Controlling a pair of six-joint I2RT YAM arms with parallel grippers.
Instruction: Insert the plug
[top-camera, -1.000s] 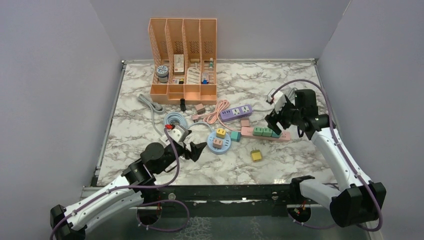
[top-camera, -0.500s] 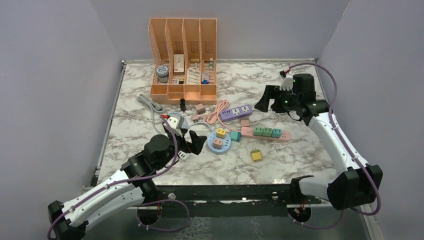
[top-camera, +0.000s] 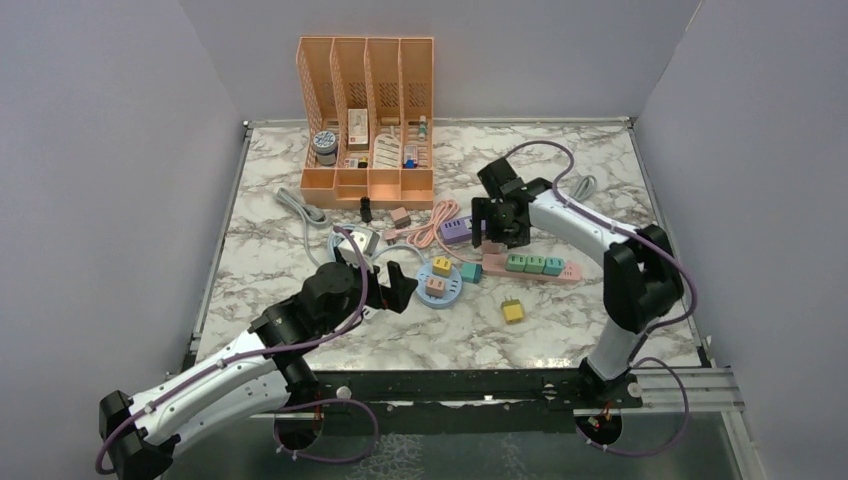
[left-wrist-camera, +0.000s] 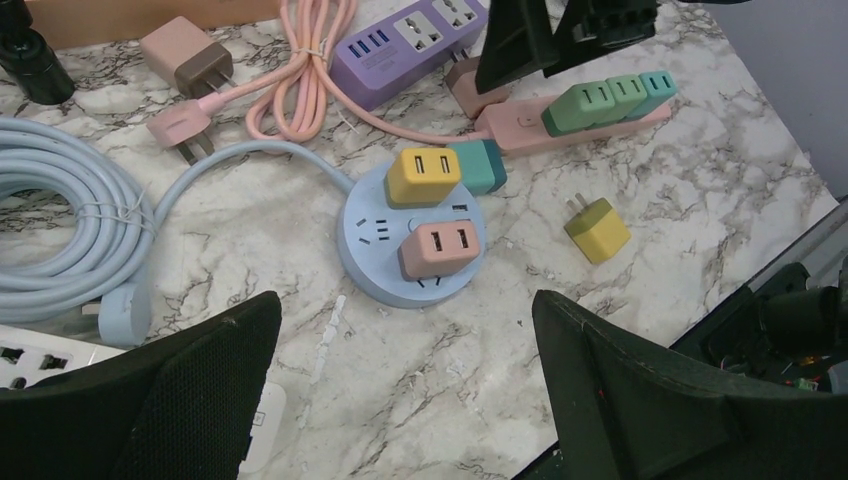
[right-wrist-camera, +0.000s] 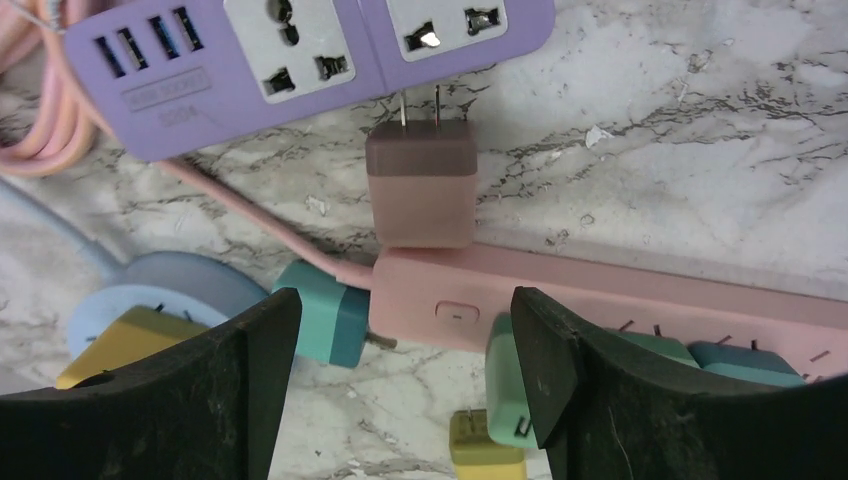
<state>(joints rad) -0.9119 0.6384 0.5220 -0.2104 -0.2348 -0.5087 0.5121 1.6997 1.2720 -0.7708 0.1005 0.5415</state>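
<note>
right gripper spread, empty; brown plug just ahead, centred on its gap, prongs pointing away toward purple strip. left gripper spread wide, farther off.

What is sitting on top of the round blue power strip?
Two adapters stand on the round blue power strip: a yellow adapter toward the far side and a pink adapter toward the near side. The sockets under them, and their prongs, are covered.

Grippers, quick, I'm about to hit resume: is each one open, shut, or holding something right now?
Left gripper: open, holding nothing.
Right gripper: open, holding nothing.
</note>
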